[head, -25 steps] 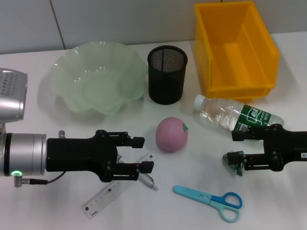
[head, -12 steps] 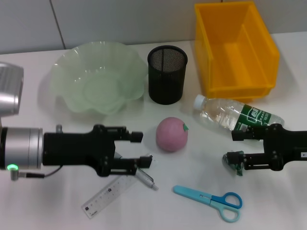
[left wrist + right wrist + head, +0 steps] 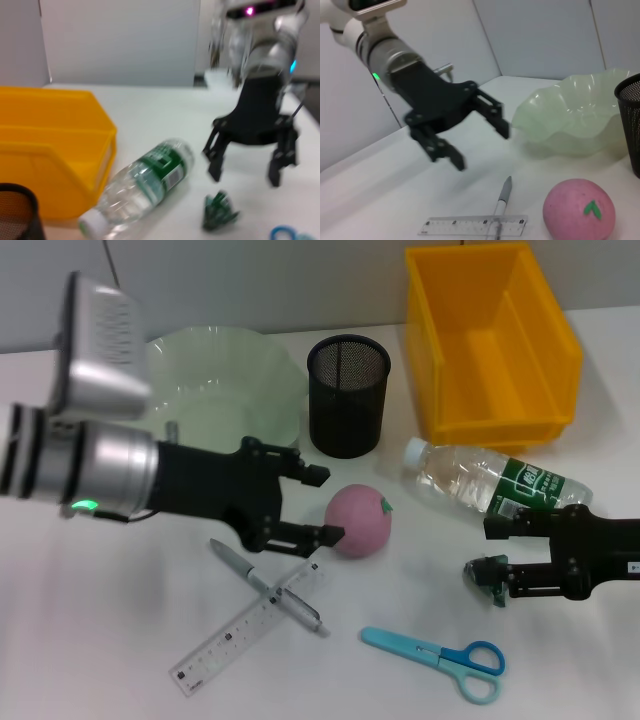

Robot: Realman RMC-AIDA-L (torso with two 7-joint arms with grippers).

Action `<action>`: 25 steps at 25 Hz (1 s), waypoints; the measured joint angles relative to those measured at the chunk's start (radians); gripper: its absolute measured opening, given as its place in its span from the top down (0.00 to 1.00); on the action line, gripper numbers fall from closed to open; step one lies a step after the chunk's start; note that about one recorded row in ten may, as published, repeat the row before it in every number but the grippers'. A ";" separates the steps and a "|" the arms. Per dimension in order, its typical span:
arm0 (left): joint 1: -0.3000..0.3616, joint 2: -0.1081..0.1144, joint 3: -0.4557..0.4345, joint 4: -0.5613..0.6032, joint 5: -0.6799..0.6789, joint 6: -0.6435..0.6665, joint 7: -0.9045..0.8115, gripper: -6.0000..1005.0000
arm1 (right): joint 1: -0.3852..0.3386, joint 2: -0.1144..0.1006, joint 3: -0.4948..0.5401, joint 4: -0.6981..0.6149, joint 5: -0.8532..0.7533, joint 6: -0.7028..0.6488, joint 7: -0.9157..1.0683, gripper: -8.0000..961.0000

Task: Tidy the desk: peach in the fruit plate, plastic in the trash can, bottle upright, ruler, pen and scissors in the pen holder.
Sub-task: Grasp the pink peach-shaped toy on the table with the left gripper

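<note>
Left tool hangs open and empty beside the peach. Right tool – open, empty – has its arm cut off at the edge; plastic just beside it.

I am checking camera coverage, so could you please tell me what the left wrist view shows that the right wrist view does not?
Only the left wrist view shows the yellow bin, the lying water bottle, the crumpled green plastic and the open right gripper above it. Only the right wrist view shows the peach, pen, ruler, green fruit plate and the open left gripper. Both share the black mesh pen holder and the white desk.
</note>
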 joint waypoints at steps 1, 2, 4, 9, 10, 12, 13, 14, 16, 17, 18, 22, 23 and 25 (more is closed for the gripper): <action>-0.035 -0.009 0.012 -0.007 0.042 -0.045 -0.003 0.30 | 0.000 0.002 0.000 0.002 0.000 0.000 0.005 0.24; -0.035 -0.009 0.012 -0.007 0.042 -0.045 -0.003 0.31 | 0.000 0.002 0.000 0.002 0.000 0.000 0.005 0.24; -0.077 -0.013 0.034 -0.046 0.063 -0.100 -0.006 0.31 | -0.001 0.003 0.000 0.002 0.000 0.001 0.011 0.24; -0.100 -0.016 0.078 -0.074 0.062 -0.161 -0.008 0.31 | -0.002 0.006 0.000 0.003 -0.001 0.002 0.011 0.24; -0.101 -0.017 0.095 -0.077 0.059 -0.180 -0.011 0.31 | -0.002 0.007 0.000 0.003 -0.001 0.002 0.011 0.24; -0.102 -0.020 0.146 -0.082 0.047 -0.228 -0.026 0.31 | -0.002 0.008 0.000 0.003 -0.001 0.002 0.011 0.24; -0.105 -0.021 0.208 -0.093 0.030 -0.279 -0.042 0.31 | -0.002 0.008 0.000 0.003 -0.001 0.003 0.011 0.24; -0.105 -0.021 0.208 -0.093 0.030 -0.279 -0.042 0.31 | -0.003 0.009 0.000 0.003 -0.001 0.006 0.011 0.24; -0.112 -0.021 0.277 -0.117 -0.006 -0.347 -0.053 0.31 | -0.006 0.009 0.000 0.003 -0.002 0.014 0.011 0.24; -0.112 -0.021 0.277 -0.117 -0.006 -0.347 -0.053 0.31 | -0.006 0.009 0.000 0.003 -0.002 0.014 0.011 0.24; -0.118 -0.021 0.307 -0.135 -0.029 -0.383 -0.056 0.31 | -0.006 0.008 0.000 0.003 -0.002 0.015 0.011 0.24; -0.131 -0.021 0.322 -0.168 -0.063 -0.421 -0.062 0.31 | -0.007 0.008 0.000 0.003 -0.002 0.015 0.011 0.24; -0.139 -0.021 0.322 -0.193 -0.090 -0.449 -0.063 0.31 | -0.007 0.008 0.000 0.002 -0.002 0.016 0.011 0.24; -0.143 -0.021 0.322 -0.207 -0.101 -0.463 -0.063 0.31 | -0.007 0.008 0.000 0.002 -0.002 0.016 0.011 0.24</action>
